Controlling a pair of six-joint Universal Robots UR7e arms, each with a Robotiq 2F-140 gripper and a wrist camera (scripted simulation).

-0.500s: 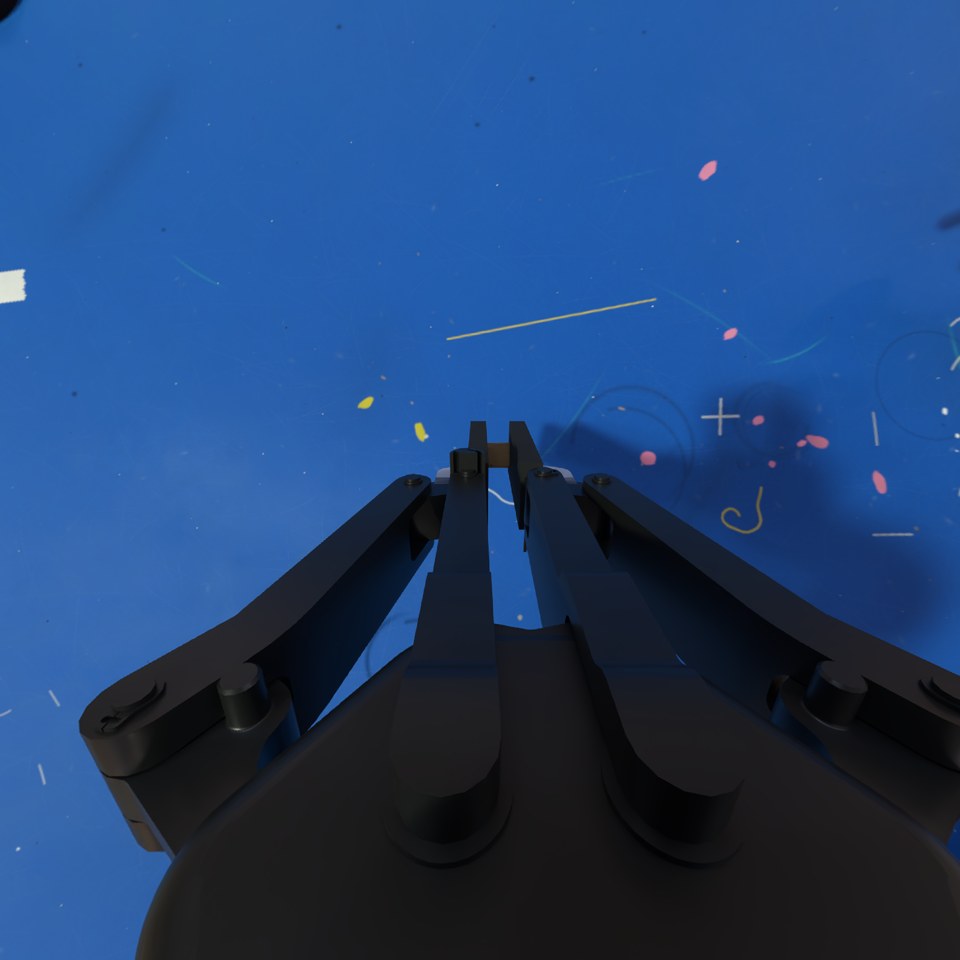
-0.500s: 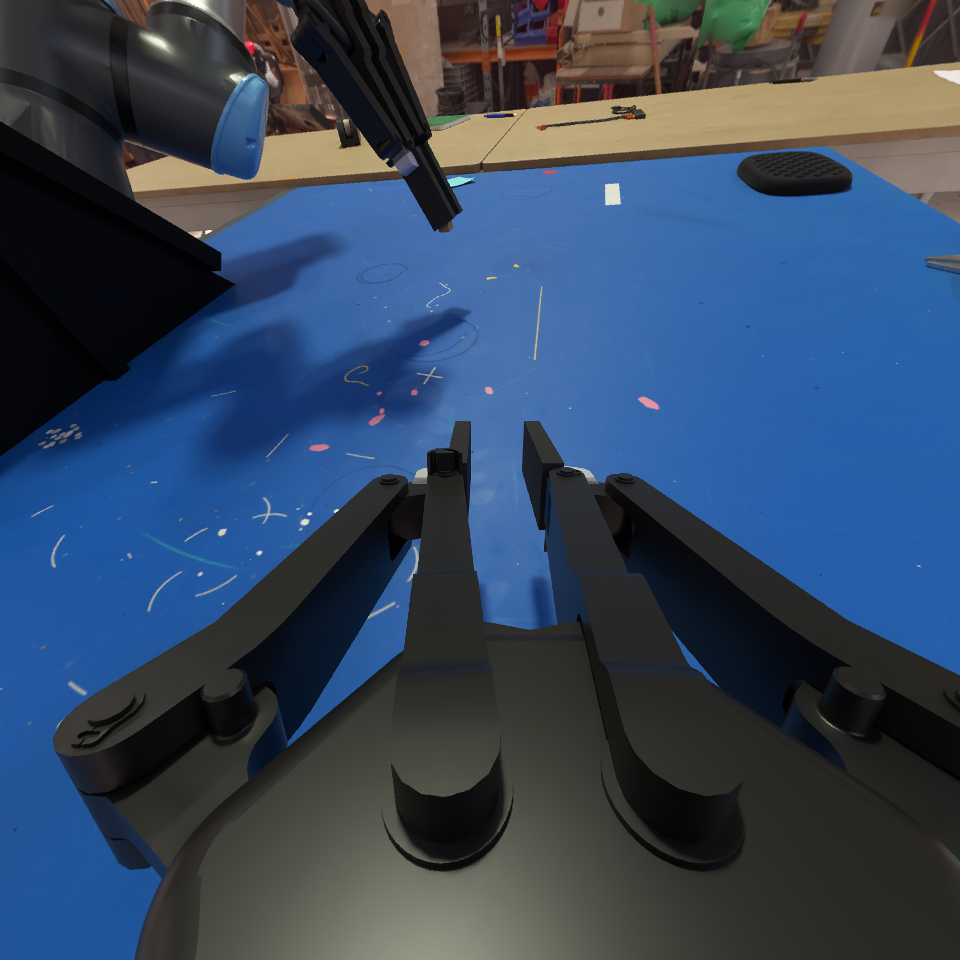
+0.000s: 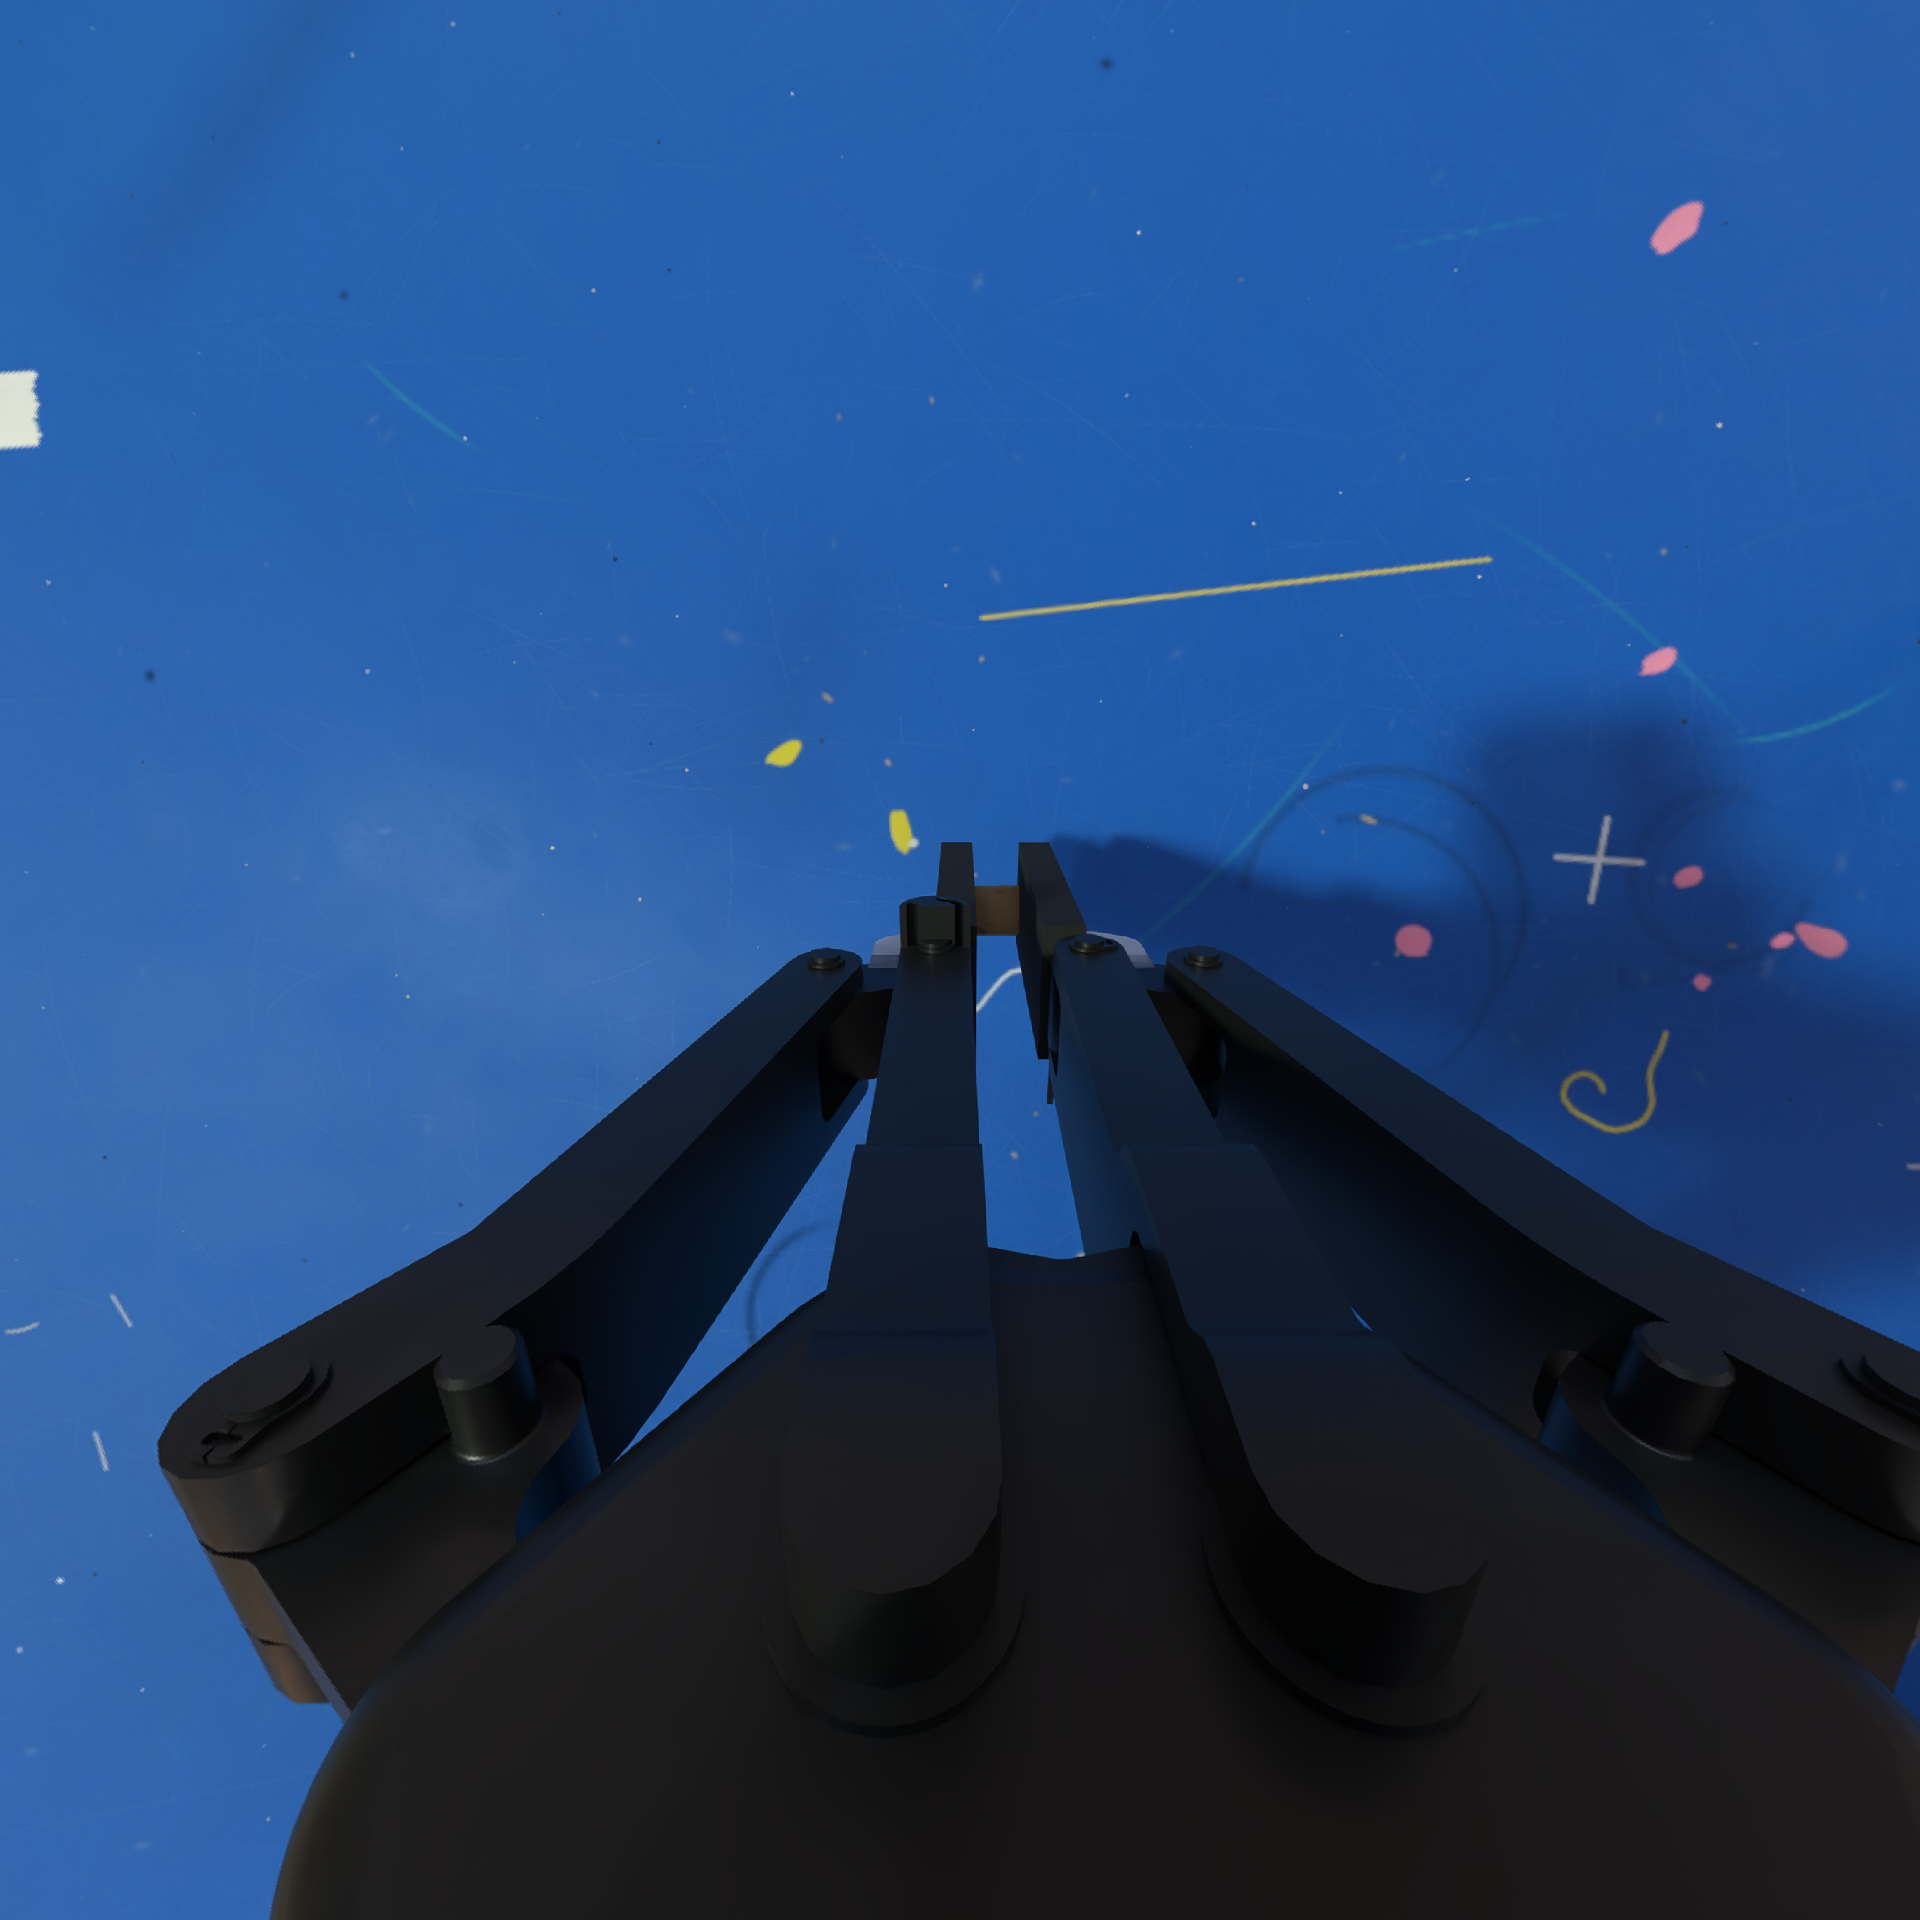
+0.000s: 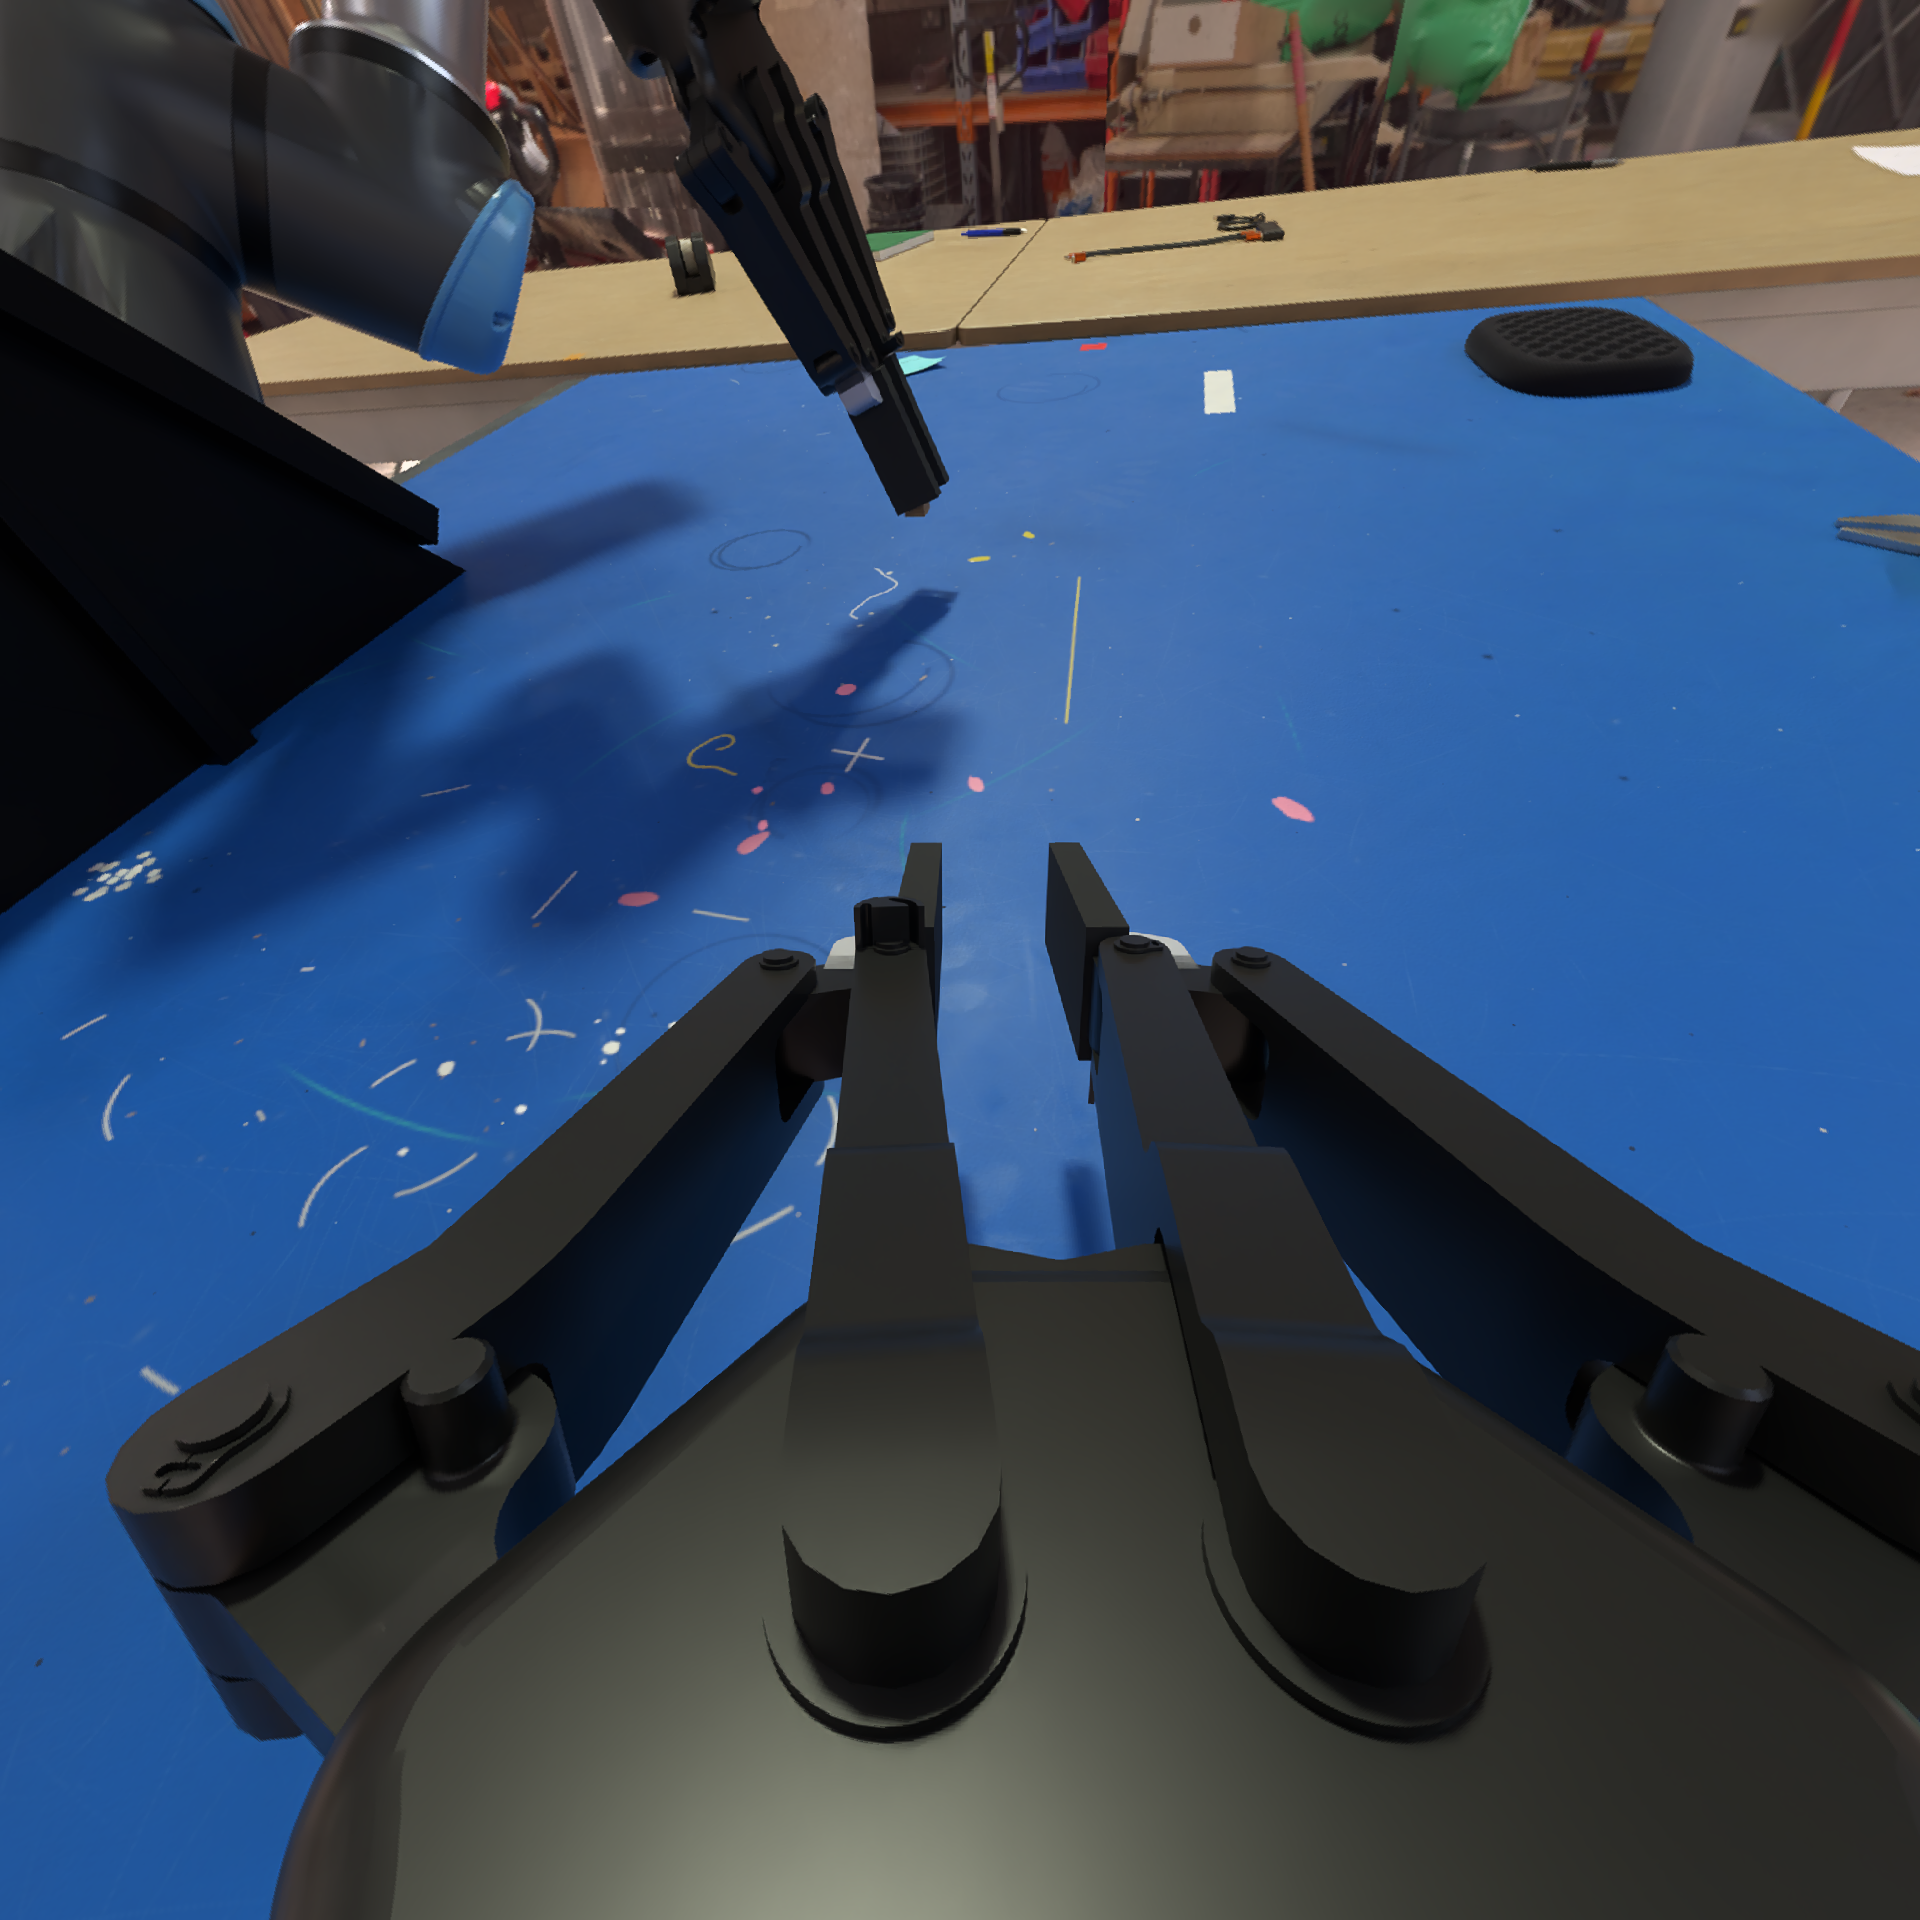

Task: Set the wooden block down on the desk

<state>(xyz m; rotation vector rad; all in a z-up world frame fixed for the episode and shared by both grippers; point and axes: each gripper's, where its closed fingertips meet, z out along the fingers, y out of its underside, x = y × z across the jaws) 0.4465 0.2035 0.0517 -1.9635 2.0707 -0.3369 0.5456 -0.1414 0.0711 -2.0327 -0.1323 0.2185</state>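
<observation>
Black fingers of our right gripper (image 4: 994,894) sit nearest, parted with only bare blue desk (image 4: 1455,935) between them, hovering low over the paint-flecked near part of the surface. Past them a pink fleck (image 4: 1291,808) and a thin yellow line (image 4: 1072,649) mark the middle of the desk. Farther on, our left gripper (image 4: 914,499) hangs tilted above the desk, clear of it, its shadow falling beneath. Its own wrist view shows it clenched on the wooden block (image 3: 995,908), a small tan piece pinched between the fingertips; we see only a sliver, so its shape is hard to judge. Toward the far edge lies a white tape strip (image 4: 1219,392), and in the far right corner a black perforated pad (image 4: 1579,350). Beyond the edge stands a wooden workbench (image 4: 1455,239).
</observation>
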